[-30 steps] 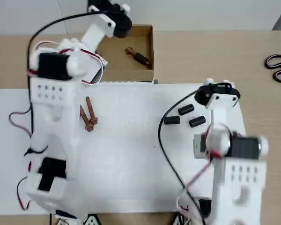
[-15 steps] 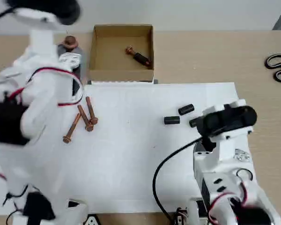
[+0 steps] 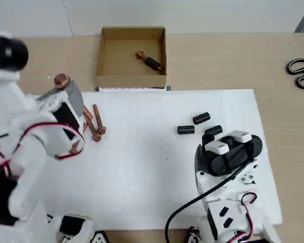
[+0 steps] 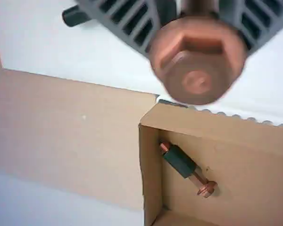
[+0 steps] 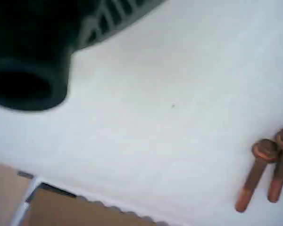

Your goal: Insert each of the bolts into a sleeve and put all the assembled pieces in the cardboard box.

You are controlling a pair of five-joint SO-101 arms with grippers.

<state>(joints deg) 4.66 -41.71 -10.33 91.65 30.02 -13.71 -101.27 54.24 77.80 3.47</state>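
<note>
At the lower right of the high view the right arm is folded over the white sheet (image 3: pixel 142 182). In its wrist view the right hand (image 5: pixel 52 42) is seen clenched on a black sleeve (image 5: pixel 27 82), whose open bore is turned toward the camera. Just above that arm three loose sleeves (image 3: pixel 186 130) are laid on the sheet, right of centre, one partly covered by the arm. At the left of the frame two loose bolts (image 3: pixel 98 120) are laid side by side on the sheet, and a third bolt (image 3: pixel 75 148) is partly hidden by the left arm. The left hand (image 4: pixel 193 16) is closed on a copper bolt (image 4: pixel 198 61), held at the upper left of the high view with its hexagonal head turned to the overhead camera, just left of the loose pair. The cardboard box (image 3: pixel 119 63) is set on the table (image 3: pixel 218 61) at top centre, just beyond the sheet's far edge, and one assembled piece (image 3: pixel 149 62) is laid inside, toward its right wall. Scissors (image 3: pixel 301 71) are seen at the far right edge
</note>
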